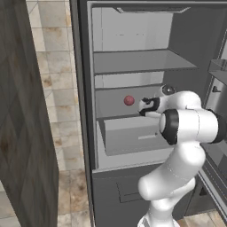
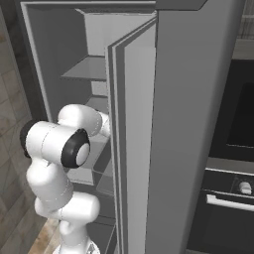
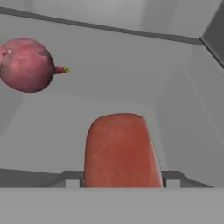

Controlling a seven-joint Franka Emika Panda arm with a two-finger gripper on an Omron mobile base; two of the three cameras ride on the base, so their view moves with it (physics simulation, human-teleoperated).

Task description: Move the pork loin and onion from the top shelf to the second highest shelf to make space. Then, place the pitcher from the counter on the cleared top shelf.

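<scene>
The fridge stands open. The top shelf (image 1: 142,61) (image 2: 85,69) is a bare grey board. Below it, the onion (image 1: 129,100) (image 3: 26,64), a dark red ball, rests on the second highest shelf (image 1: 113,104). My gripper (image 1: 142,107) (image 3: 122,181) reaches into that same compartment, just right of the onion. It is shut on the pork loin (image 3: 120,151), a red-pink lump that fills the gap between the fingertips low over the shelf board. The pitcher and the counter are out of view.
A grey drawer box (image 1: 133,135) sits right under the second shelf. The open fridge door (image 2: 144,124) with its bins (image 1: 219,68) stands close on the arm's right. A wooden panel (image 1: 22,111) is at the left, an oven (image 2: 233,198) at the far right.
</scene>
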